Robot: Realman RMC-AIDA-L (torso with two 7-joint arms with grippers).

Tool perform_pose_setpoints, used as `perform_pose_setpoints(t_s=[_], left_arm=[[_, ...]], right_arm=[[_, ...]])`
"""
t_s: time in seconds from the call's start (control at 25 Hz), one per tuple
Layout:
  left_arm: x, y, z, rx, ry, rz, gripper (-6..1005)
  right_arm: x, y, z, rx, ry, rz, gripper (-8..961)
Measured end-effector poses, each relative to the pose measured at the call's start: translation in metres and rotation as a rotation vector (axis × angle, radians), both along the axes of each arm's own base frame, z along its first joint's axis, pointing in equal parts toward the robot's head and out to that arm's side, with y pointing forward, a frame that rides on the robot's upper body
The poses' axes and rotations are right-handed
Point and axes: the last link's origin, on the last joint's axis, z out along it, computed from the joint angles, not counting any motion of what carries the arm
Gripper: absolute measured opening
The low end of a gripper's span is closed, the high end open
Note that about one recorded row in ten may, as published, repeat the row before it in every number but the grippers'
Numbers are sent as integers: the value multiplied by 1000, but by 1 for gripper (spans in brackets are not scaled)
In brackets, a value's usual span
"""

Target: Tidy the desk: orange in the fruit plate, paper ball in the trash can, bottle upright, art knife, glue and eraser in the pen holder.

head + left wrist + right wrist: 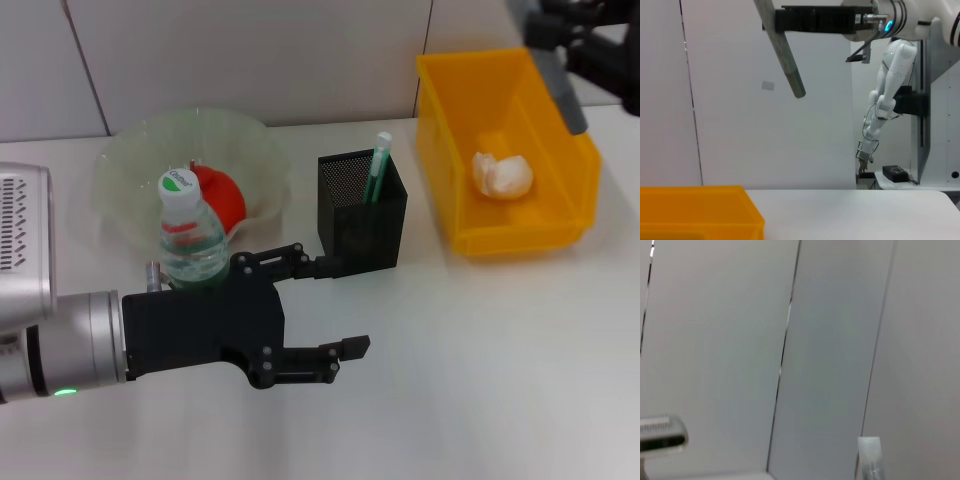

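Now, left tool [330, 305]: open, empty, beside upright clear plastic bottle [191, 235].
Risk: sweeping toward nine o'clock topples it (fingers close).

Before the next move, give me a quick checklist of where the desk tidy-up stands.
1. Orange in the fruit plate: ok.
2. Paper ball in the yellow trash can: ok.
3. Bottle upright: ok, standing by the plate.
4. Knife, glue and eraser in the pen holder: cannot tell; only one green-tipped item shows.
5. Left gripper empty: ok, open low over the table.
6. Right gripper clear of the work: not yet, raised above the trash can; fingers holding a long grey item.
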Motion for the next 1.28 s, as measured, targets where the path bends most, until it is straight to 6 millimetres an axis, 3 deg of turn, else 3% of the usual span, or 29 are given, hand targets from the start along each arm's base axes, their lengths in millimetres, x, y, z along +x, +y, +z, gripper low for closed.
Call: perform_pose_setpoints(t_s=[0.24,0.48,1.04,1.28], left_arm=[[1,-2,-1,3,-11,-7,813],[5,-3,-5,-5,-18,-20,813],[3,-1,-7,9,-12,-6,812],[6,-1,-11,-1,-1,-20,813]], right_arm=[[23,14,5,-52,117,-30,165],[40,40,-12,-89,110,-92,170],[35,87,-55,-117,76,-140,180],[29,106,-87,-130,52,-156,184]])
